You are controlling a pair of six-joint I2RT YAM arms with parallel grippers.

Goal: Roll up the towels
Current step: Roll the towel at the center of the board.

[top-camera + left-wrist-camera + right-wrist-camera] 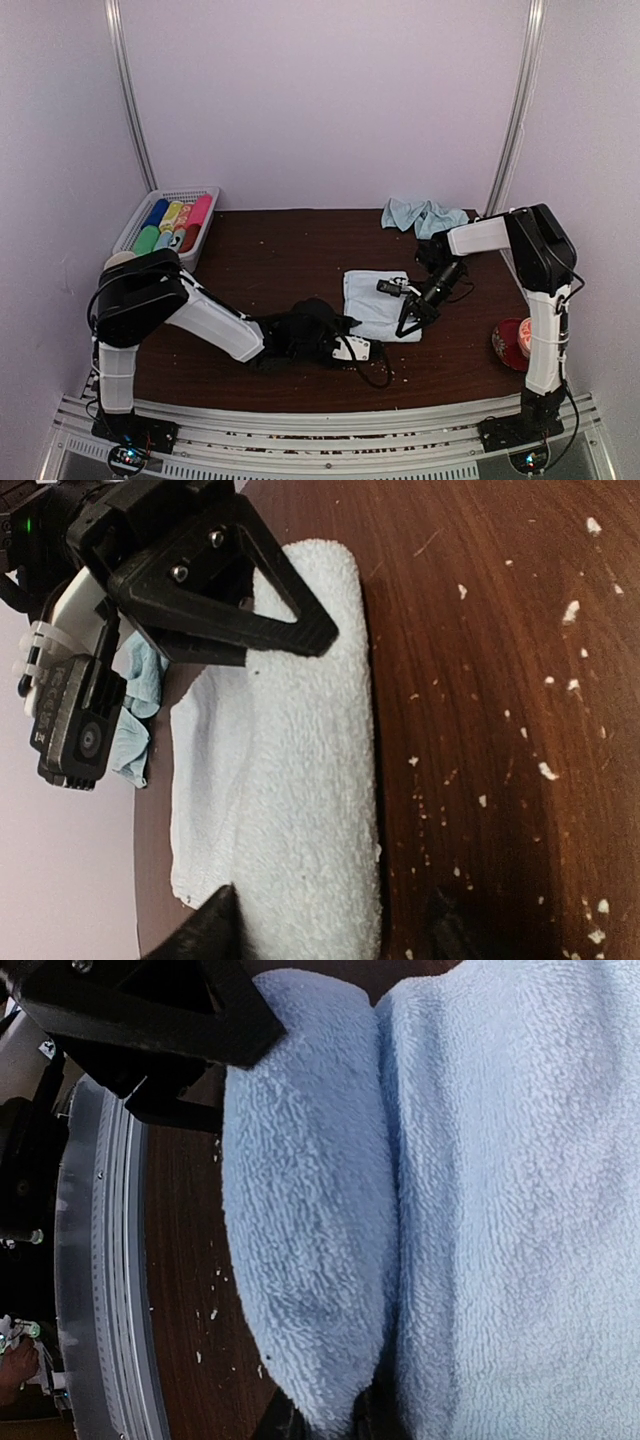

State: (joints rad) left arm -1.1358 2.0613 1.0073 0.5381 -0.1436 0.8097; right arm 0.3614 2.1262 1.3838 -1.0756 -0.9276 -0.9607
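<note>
Pale blue terry cloth lies in two places on the dark wooden desk (280, 250). The folded towel (378, 300) sits near the middle, flat for most of its area, with its near edge turned over into a thick, soft roll. The crumpled towel (425, 215) lies in a loose heap at the back, well apart from the first and close to the rear wall.

The right hand (335, 1422) reaches down onto the folded towel from the right. It is clenched on a fold of the cloth, which bunches up between its fingertips in the right wrist view.

The left hand (330, 928) comes in low from the left to one end of the rolled edge. It is released: one fingertip (215, 925) lies at the flat side of the cloth and the other rests on bare wood just beside the roll, so the roll's end lies between them without being pinched.

White crumbs (570, 610) speckle the wood near the roll. A white mesh basket (185, 192) at the back left corner holds bright rolls (172, 222) of blue, yellow, pink, green and red. A red round object (512, 345) sits at the desk's right edge beside the right arm.
</note>
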